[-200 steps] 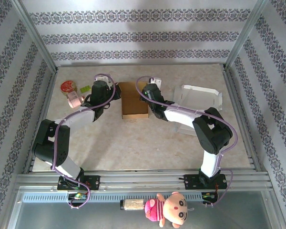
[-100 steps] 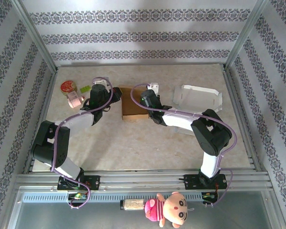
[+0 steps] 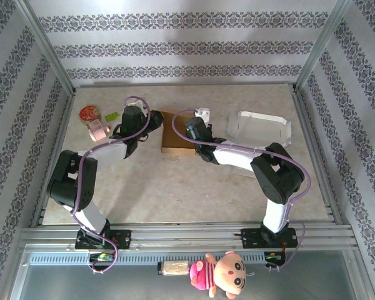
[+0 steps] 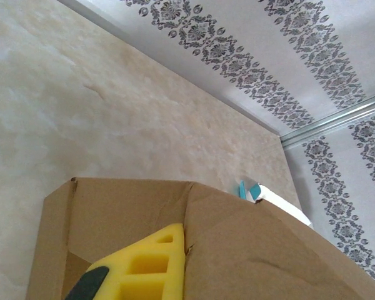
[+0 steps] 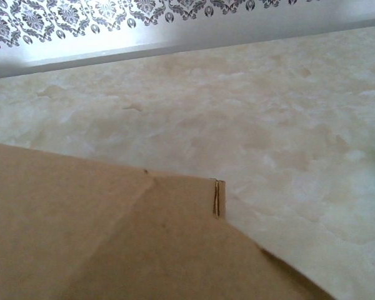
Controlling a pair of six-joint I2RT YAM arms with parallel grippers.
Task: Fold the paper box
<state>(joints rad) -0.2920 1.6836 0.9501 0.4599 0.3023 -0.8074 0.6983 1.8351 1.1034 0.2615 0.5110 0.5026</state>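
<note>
Top external view, read from the 9 o'clock side across: a red-lidded jar point(image 3: 87, 114), a pink object point(image 3: 99, 131) and a small green scrap point(image 3: 111, 115) sit at about 10 o'clock on the bench point(image 3: 175, 187). They are well apart from the work and, I judge, no part of it. Next come the left fingers point(image 3: 152, 122), clenched and set against the 9 o'clock wall of the paper box point(image 3: 177, 134). The box lies at about 12 o'clock from bench centre, between the two arms. In the left wrist view one yellow pad point(image 4: 147, 275) shows against the brown walls beside a creased panel; whether cardboard is pinched I cannot tell. The right fingers point(image 3: 189, 129) meet the box's 3 o'clock wall, also clenched. The right wrist view has a brown panel close under the lens, doubled at its corner, but shows no grip. Bracing both sides likely keeps the light box from sliding while a wall is turned in. The small white piece point(image 3: 203, 114) at the box's 1 o'clock is part of the right gripper. A clear plastic tray point(image 3: 262, 128) rests at 2 o'clock, apart from the fold.
</note>
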